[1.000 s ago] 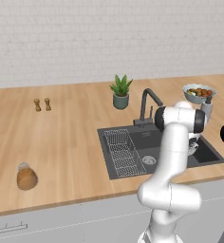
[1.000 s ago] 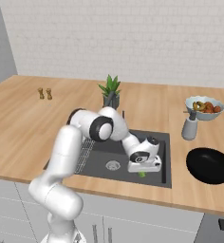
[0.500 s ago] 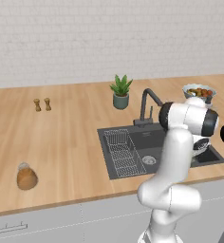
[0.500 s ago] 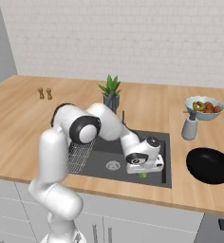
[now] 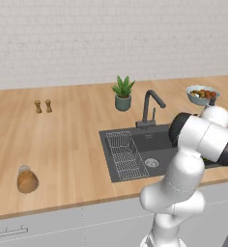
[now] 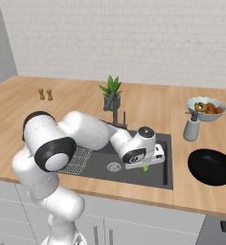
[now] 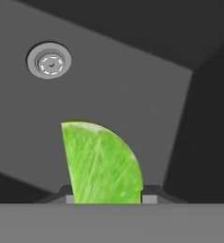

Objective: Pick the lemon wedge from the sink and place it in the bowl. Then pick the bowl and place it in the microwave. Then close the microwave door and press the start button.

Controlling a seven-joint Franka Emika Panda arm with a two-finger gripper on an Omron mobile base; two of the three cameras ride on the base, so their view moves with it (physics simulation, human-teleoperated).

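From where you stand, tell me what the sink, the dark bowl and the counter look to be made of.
Sink: matte dark grey, like composite or coated metal; no gleam, though the drain looks like steel.
Bowl: nearly black, smooth and slightly glossy, maybe ceramic or plastic; the look leaves it open.
Counter: pale wood with visible plank grain, satin finish.

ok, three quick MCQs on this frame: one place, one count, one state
1. Where is the lemon wedge?
A. in the bowl
B. at the gripper over the sink
C. on the wire rack

2. How many small shakers stand on the counter?
A. one
B. two
C. four

3. What is in the dark bowl?
A. nothing
B. fruit
C. the wedge

Answers:
1 B, hand view shows the wedge between the fingertips.
2 B, a pair stands together.
3 A, its inside is bare.
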